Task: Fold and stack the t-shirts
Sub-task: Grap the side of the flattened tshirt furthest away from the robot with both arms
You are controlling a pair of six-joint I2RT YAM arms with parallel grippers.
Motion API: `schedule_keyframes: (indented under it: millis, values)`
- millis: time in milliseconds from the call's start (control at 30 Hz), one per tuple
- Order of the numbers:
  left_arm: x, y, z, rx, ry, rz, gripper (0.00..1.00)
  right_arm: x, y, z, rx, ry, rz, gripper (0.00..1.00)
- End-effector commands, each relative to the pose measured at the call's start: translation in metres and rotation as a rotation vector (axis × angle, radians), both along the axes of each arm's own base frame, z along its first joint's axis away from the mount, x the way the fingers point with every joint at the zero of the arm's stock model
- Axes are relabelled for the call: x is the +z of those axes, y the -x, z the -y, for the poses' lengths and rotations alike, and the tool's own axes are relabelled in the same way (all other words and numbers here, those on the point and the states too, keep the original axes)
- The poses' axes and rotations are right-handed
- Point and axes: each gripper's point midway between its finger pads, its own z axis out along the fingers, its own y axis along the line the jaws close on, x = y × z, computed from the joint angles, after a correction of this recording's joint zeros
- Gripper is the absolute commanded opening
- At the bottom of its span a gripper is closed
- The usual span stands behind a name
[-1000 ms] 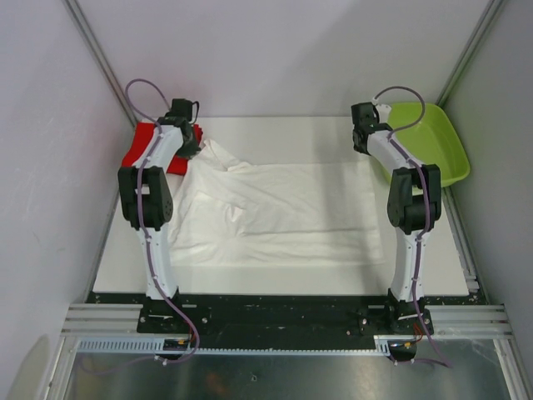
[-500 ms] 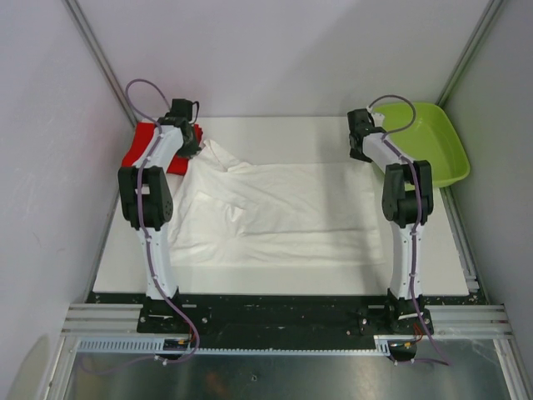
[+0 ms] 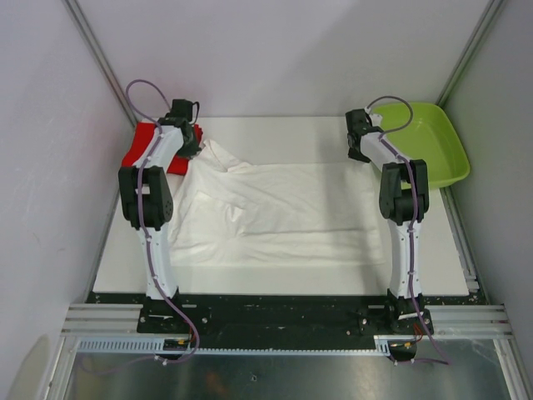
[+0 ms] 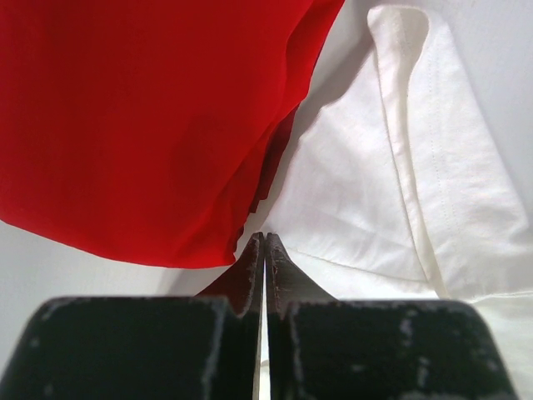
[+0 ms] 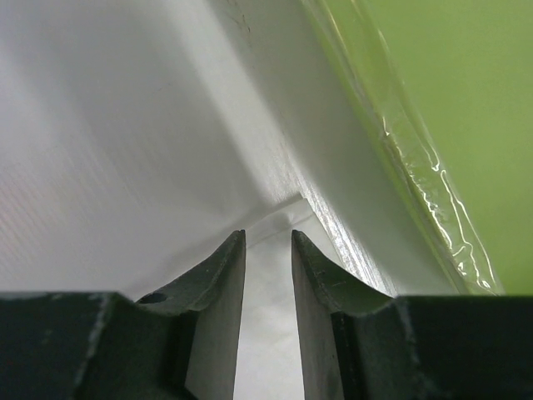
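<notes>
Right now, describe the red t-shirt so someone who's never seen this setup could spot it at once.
On the white table, look to the far left corner, by the wrist of the left arm. The red t-shirt lies there, beside the spread white t-shirt. It is the only bright red cloth; the lime-green tray sits far right.

White arms (image 3: 158,250), black joints (image 3: 146,196) and hands (image 4: 265,239) (image 5: 268,239), purple cables (image 3: 141,86).
</notes>
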Motion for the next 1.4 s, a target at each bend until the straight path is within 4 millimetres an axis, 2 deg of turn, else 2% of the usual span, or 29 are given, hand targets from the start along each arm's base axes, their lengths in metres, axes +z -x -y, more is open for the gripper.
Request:
schedule_keyframes:
  millis: [0, 333, 600, 767, 933, 967, 1067, 1133, 1233, 1367]
  values:
    - [0.005, -0.010, -0.002, 0.010, 0.005, 0.041, 0.00, 0.005, -0.006, 0.004, -0.029, 0.004, 0.019, 0.33]
    - [0.006, -0.011, -0.003, 0.010, 0.004, 0.043, 0.00, -0.006, -0.005, 0.005, -0.036, 0.003, -0.001, 0.31]
    - [0.005, -0.010, -0.004, 0.012, 0.002, 0.039, 0.00, -0.009, -0.002, 0.005, -0.044, 0.000, -0.006, 0.16]
    - [0.006, -0.010, -0.004, 0.012, 0.002, 0.043, 0.00, -0.005, -0.002, 0.007, -0.047, 0.001, 0.002, 0.02]
    - [0.008, -0.010, -0.005, 0.013, 0.001, 0.047, 0.00, 0.004, -0.006, 0.007, -0.045, -0.001, 0.025, 0.00]
    - [0.009, -0.010, -0.004, 0.013, 0.001, 0.048, 0.00, 0.006, -0.007, 0.007, -0.044, -0.003, 0.031, 0.02]
    - [0.010, -0.011, -0.004, 0.012, 0.003, 0.051, 0.00, 0.009, -0.010, 0.006, -0.046, -0.008, 0.043, 0.26]
    - [0.009, -0.011, -0.004, 0.012, 0.003, 0.051, 0.00, 0.010, -0.012, 0.006, -0.045, -0.008, 0.047, 0.35]
    - [0.009, -0.011, -0.004, 0.011, 0.002, 0.049, 0.00, 0.008, -0.013, 0.005, -0.048, -0.008, 0.041, 0.40]
    - [0.007, -0.011, -0.005, 0.012, 0.002, 0.045, 0.00, -0.001, -0.012, 0.004, -0.048, -0.016, 0.020, 0.42]
